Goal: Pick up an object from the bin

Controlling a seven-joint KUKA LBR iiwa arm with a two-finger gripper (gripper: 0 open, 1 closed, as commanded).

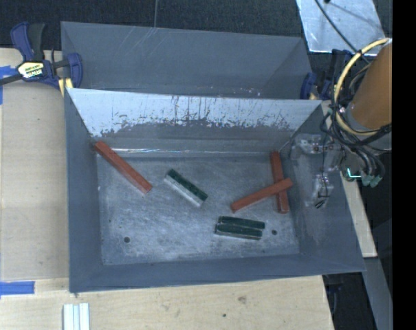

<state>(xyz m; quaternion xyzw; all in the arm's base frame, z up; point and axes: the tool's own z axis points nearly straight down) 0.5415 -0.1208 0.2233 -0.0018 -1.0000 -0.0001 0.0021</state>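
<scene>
My gripper (322, 186) hangs over the bin's right sloping wall, above the floor level and just right of two crossed red-brown bars. One of these bars (280, 181) lies almost straight front to back. The other (258, 196) lies slanted across it, pointing to the lower left. Nothing shows in the gripper. A dark green flat block (239, 227) lies in front of the crossed bars, near the front wall.
A green and white block (186, 187) lies tilted in the middle of the floor. A longer red-brown bar (122, 166) lies slanted at the back left corner. The arm with its orange cover and cables stands over the right rim.
</scene>
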